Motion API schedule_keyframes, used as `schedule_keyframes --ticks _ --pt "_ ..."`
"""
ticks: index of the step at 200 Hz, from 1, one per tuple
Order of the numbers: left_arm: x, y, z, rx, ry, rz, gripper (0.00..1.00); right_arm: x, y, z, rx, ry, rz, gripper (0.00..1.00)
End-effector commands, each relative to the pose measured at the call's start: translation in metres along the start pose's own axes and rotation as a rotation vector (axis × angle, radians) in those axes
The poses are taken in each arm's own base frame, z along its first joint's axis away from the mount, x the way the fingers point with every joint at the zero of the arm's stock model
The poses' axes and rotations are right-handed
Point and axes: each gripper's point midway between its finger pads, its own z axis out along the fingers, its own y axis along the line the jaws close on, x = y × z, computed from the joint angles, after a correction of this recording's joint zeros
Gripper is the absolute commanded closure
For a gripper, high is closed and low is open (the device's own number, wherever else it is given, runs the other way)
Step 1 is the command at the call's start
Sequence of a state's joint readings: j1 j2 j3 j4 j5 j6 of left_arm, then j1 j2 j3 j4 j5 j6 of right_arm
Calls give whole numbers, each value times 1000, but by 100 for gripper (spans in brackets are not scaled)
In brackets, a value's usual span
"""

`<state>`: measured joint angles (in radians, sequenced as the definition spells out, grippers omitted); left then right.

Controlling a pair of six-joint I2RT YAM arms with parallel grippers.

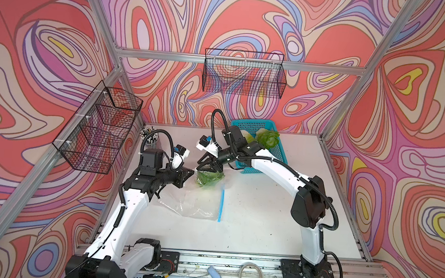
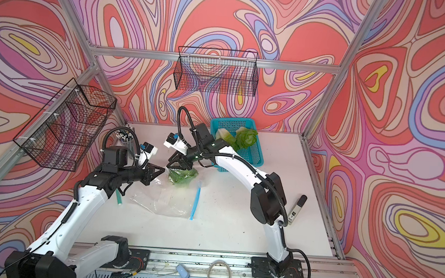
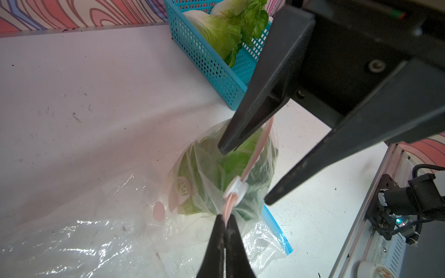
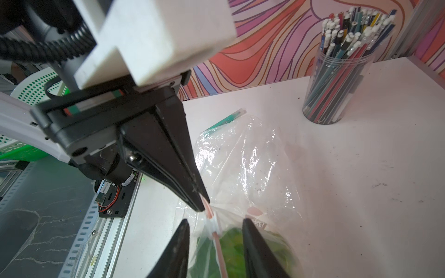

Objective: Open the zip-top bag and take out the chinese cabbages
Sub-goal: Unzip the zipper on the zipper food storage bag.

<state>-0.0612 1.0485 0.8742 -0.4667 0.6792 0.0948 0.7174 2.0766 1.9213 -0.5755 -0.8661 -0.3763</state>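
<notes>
Cropped, covered and unreadable parts

In the right wrist view the lower edge cuts off the fingers of the right end effector [image 4: 215, 221] and the bagged cabbage [image 4: 240, 250], which is smeared behind plastic. In the left wrist view the bottom edge crops the left end effector [image 3: 225, 222], and the print on the zip-top bag [image 3: 182, 191] is too blurred to read. In both top views the right arm [image 1: 268, 165] covers part of the pale cabbage [image 1: 246, 136] in the blue basket [image 1: 252, 123].

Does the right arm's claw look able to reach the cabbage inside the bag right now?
Probably not yet: the right claw straddles the zip strip, which looks mostly shut, so the bag wraps the cabbage.
</notes>
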Motion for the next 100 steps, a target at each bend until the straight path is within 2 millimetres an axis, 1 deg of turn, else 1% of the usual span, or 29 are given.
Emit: schedule_keyframes --ticks 1,45,100 --pt "-2 -2 1 5 -13 43 100 -2 2 6 -45 -15 -6 62" --pt "-2 -2 1 6 -12 43 100 -2 2 9 -67 -23 7 64" --pt "-1 -2 1 7 -11 41 100 -5 2 11 -88 -41 17 79"
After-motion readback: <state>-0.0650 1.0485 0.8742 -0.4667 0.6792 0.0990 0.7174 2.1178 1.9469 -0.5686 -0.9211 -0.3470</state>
